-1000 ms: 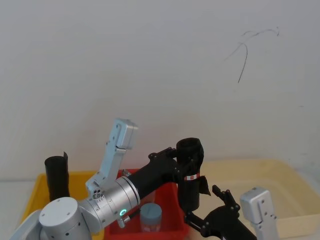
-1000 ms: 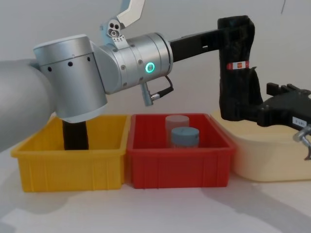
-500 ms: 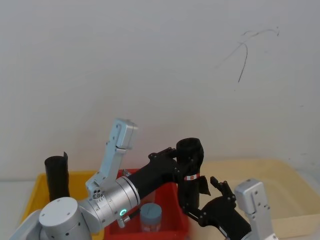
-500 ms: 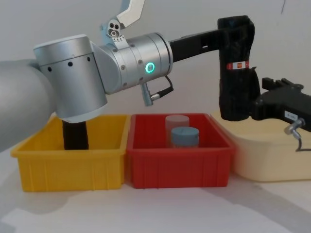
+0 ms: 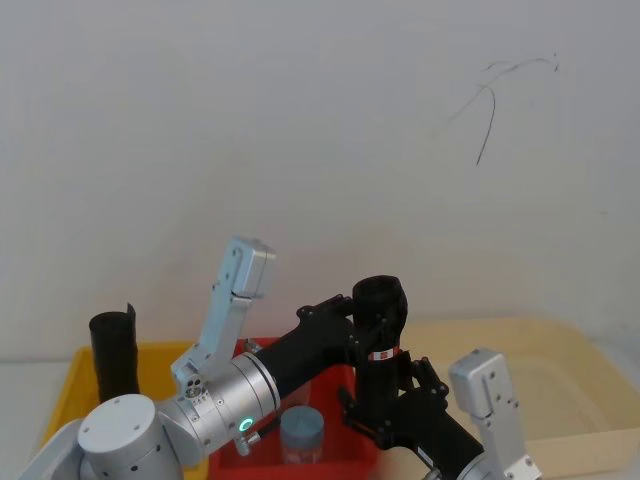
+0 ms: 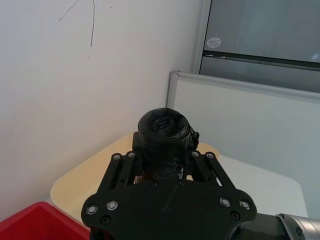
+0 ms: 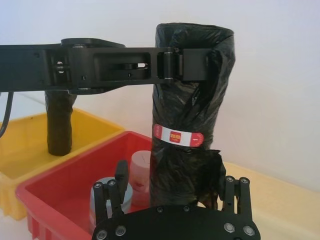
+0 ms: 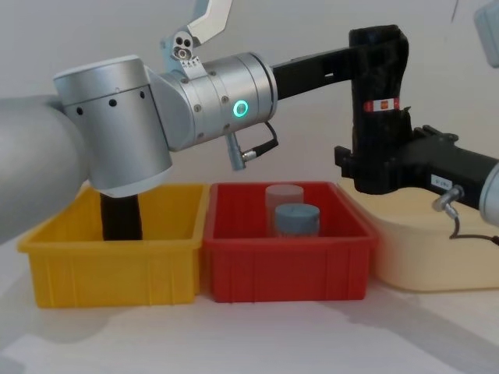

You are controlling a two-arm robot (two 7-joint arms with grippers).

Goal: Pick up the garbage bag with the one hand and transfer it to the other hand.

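Observation:
The garbage bag (image 8: 380, 117), a black roll with a red-and-white band, hangs upright over the seam between the red bin and the cream tub. My left gripper (image 8: 376, 58) reaches in from the left and is shut on the roll near its top, also seen in the left wrist view (image 6: 162, 156) and from the right wrist (image 7: 186, 65). My right gripper (image 8: 366, 165) comes in from the right, open. Its fingers (image 7: 114, 187) stand on either side of the roll's lower part (image 7: 185, 165), below the band, with gaps showing. In the head view the bag (image 5: 380, 335) stands above the right gripper (image 5: 385, 398).
A yellow bin (image 8: 117, 269) on the left holds a plain black roll (image 8: 121, 218). The red bin (image 8: 284, 265) in the middle holds a blue-lidded jar (image 8: 296, 220) and a pale cylinder (image 8: 283, 195). A cream tub (image 8: 437, 249) stands on the right, with a white wall behind.
My right gripper has moved left and up from over the cream tub until its open fingers straddle the bag's lower part. The left gripper and the bag have stayed still.

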